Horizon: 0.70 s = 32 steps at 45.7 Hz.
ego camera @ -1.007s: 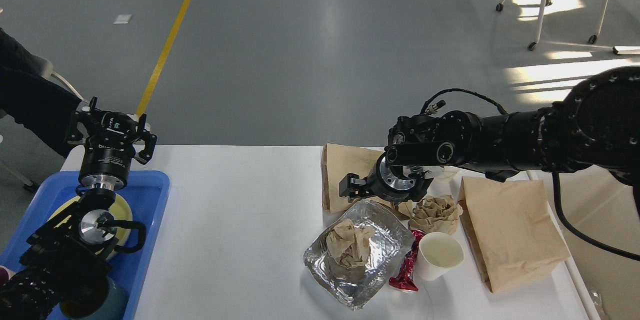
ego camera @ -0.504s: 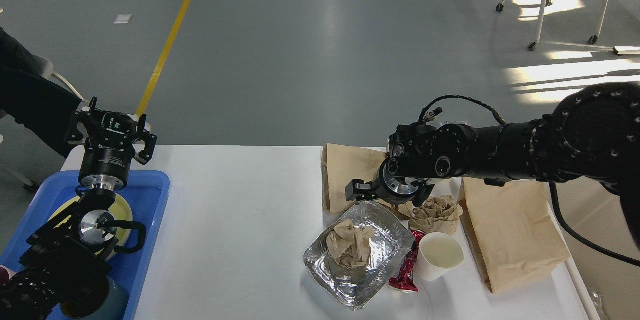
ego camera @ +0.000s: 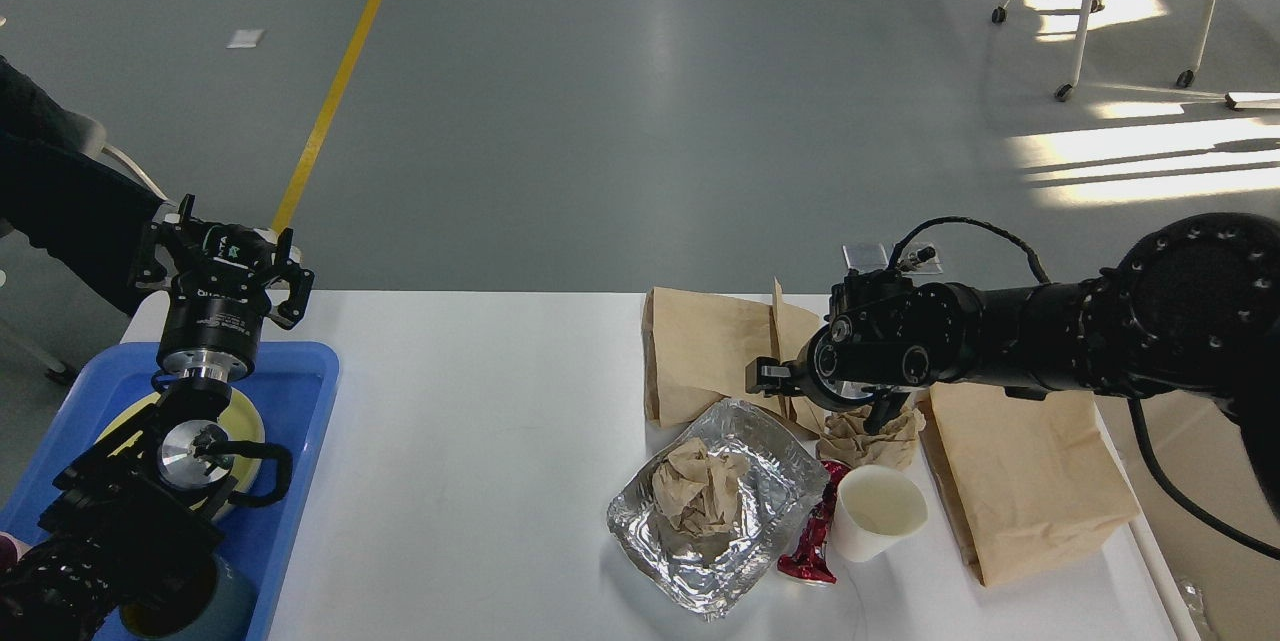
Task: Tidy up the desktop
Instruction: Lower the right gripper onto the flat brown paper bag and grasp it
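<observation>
Head view: spreading wide below, the desktop [ego camera: 480,441]; hovering over the blue tray [ego camera: 300,481] with fingers apart, the left gripper [ego camera: 222,261]; hanging above a crumpled paper ball [ego camera: 870,426] near the foil tray [ego camera: 710,511], the right gripper [ego camera: 815,391], finger spacing impossible to tell

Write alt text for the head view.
A white desktop holds litter at right: a foil tray with crumpled paper, a paper cup, a red wrapper and brown bags. The right gripper hovers above them; the left gripper is open over a blue tray.

Black arms [ego camera: 1040,346], silver wrist rings, looping cable [ego camera: 975,226].
</observation>
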Each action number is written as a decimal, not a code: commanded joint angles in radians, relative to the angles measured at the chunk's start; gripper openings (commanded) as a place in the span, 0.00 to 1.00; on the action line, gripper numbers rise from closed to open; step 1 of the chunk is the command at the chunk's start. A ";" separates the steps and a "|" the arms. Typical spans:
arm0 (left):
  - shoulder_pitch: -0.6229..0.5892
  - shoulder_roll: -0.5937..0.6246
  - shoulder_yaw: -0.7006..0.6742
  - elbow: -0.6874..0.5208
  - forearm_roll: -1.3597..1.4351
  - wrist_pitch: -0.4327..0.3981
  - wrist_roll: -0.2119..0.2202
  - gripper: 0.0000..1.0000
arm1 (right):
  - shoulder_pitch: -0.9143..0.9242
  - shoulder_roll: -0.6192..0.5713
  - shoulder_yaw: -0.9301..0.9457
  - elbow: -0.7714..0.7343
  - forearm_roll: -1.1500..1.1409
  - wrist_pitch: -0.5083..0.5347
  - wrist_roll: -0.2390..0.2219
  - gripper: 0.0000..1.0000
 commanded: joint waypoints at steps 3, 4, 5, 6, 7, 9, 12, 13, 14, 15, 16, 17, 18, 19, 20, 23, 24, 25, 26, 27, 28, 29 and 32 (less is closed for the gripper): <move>0.000 0.000 0.000 0.000 0.000 0.000 0.000 0.97 | -0.045 0.002 0.002 -0.001 -0.048 -0.107 0.001 0.93; 0.000 0.000 0.000 0.000 0.000 0.000 0.000 0.97 | -0.048 0.002 0.002 -0.001 -0.049 -0.115 0.001 0.92; 0.000 0.000 0.000 0.000 0.000 0.000 0.000 0.97 | -0.050 0.002 0.003 -0.001 -0.052 -0.121 0.001 0.91; 0.000 0.000 0.000 0.000 0.000 0.000 0.000 0.97 | -0.050 0.002 0.003 -0.002 -0.052 -0.126 0.001 0.90; 0.000 0.000 0.000 0.000 0.000 0.002 0.000 0.97 | -0.051 0.002 0.003 -0.004 -0.052 -0.129 0.001 0.89; 0.000 0.000 0.000 0.000 0.002 0.000 0.000 0.97 | -0.057 0.002 0.003 -0.004 -0.052 -0.132 0.001 0.85; 0.000 0.000 0.000 0.000 0.000 0.000 0.000 0.97 | -0.071 0.002 0.003 -0.016 -0.052 -0.134 0.001 0.79; 0.000 0.000 0.000 0.000 0.000 0.000 0.000 0.97 | -0.076 0.002 0.003 -0.023 -0.052 -0.134 0.001 0.78; 0.000 0.000 -0.001 0.000 0.000 0.000 0.000 0.97 | -0.080 0.004 0.003 -0.031 -0.052 -0.134 0.002 0.77; 0.000 0.000 0.000 0.000 0.000 0.000 0.000 0.97 | -0.087 0.004 0.003 -0.037 -0.052 -0.134 0.001 0.76; 0.000 0.000 0.000 0.000 0.000 0.000 0.000 0.97 | -0.093 0.004 0.003 -0.043 -0.052 -0.134 0.001 0.73; 0.000 0.000 0.000 0.000 0.000 0.000 0.000 0.97 | -0.097 0.006 0.003 -0.048 -0.052 -0.134 0.001 0.70; 0.000 0.000 0.000 0.000 0.000 0.000 0.000 0.97 | -0.100 0.006 0.003 -0.053 -0.052 -0.135 0.001 0.68; 0.000 0.000 0.000 0.000 0.000 0.000 0.000 0.97 | -0.100 0.009 0.005 -0.057 -0.052 -0.135 0.001 0.66; 0.000 0.000 0.000 0.000 0.000 0.000 0.000 0.97 | -0.100 0.010 0.005 -0.059 -0.052 -0.135 0.001 0.64; 0.000 0.000 0.000 0.000 0.002 0.000 0.000 0.97 | -0.102 0.016 0.006 -0.060 -0.052 -0.135 0.002 0.55; 0.000 0.000 0.000 0.000 0.000 0.000 0.000 0.97 | -0.103 0.019 0.006 -0.060 -0.052 -0.135 0.002 0.52; 0.000 0.000 0.000 0.000 0.000 0.000 0.000 0.97 | -0.106 0.022 0.006 -0.062 -0.052 -0.135 0.002 0.50; 0.000 0.000 0.000 0.000 0.000 0.000 0.000 0.97 | -0.110 0.025 0.006 -0.062 -0.052 -0.135 0.002 0.48; 0.000 0.000 0.000 0.000 0.000 0.000 0.000 0.97 | -0.114 0.030 0.005 -0.063 -0.052 -0.135 0.002 0.46; 0.000 0.000 0.000 0.000 0.000 0.000 0.000 0.97 | -0.117 0.030 0.005 -0.068 -0.052 -0.135 0.002 0.43; 0.000 0.000 -0.001 0.000 0.000 0.000 0.000 0.97 | -0.119 0.033 0.005 -0.074 -0.052 -0.135 0.002 0.39; 0.000 0.000 0.000 0.000 0.002 0.000 0.000 0.97 | -0.122 0.038 0.008 -0.089 -0.052 -0.135 0.002 0.32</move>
